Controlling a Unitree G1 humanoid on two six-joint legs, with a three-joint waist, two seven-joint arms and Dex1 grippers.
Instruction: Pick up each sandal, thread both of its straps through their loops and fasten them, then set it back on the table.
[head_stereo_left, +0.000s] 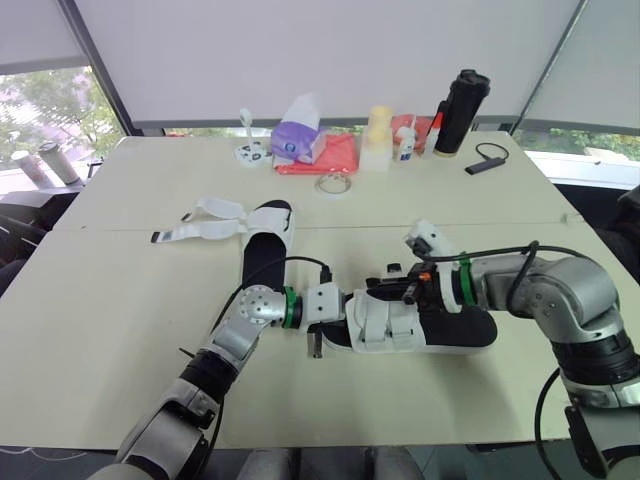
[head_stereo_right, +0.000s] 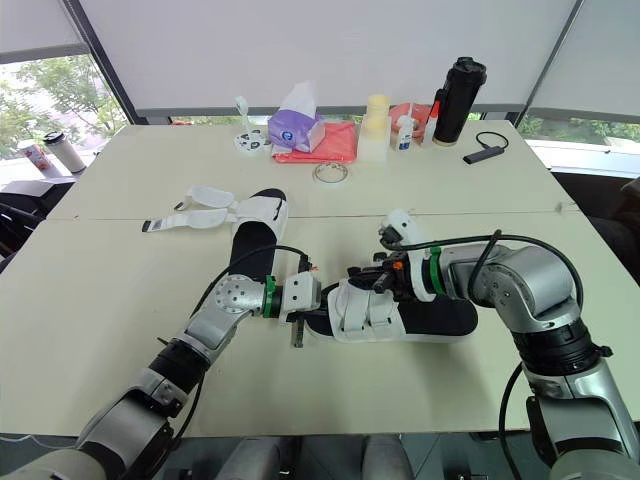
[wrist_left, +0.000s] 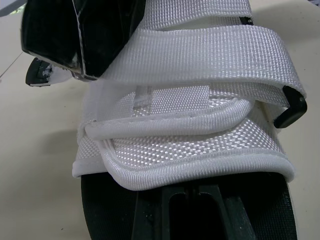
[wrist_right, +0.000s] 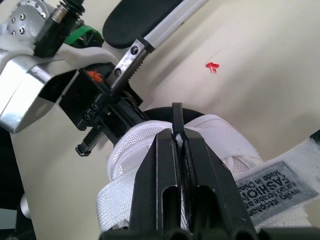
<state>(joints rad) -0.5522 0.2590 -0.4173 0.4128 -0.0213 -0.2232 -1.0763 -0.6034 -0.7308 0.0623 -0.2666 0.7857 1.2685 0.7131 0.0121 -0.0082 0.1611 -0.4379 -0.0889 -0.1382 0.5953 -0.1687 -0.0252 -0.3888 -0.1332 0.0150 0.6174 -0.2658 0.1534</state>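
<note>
A black-soled sandal (head_stereo_left: 440, 335) with white straps lies at the middle front of the table (head_stereo_left: 100, 300). My left gripper (head_stereo_left: 335, 310) is at its toe end, shut. My right gripper (wrist_right: 178, 145) reaches in from the right and is shut on a white strap (wrist_right: 240, 165) over the sandal's front. The left wrist view shows that strap (wrist_left: 200, 45) close up, lying across the white upper. A second sandal (head_stereo_left: 265, 245) lies behind the left arm, its white straps (head_stereo_left: 210, 220) spread out to the left.
Along the far edge of the table stand a purple tissue pack (head_stereo_left: 298, 135), a red cloth (head_stereo_left: 335, 155), a pale bottle (head_stereo_left: 377, 135), a black flask (head_stereo_left: 460, 110) and a black cable dongle (head_stereo_left: 488, 160). A tape ring (head_stereo_left: 333, 183) lies in front of them.
</note>
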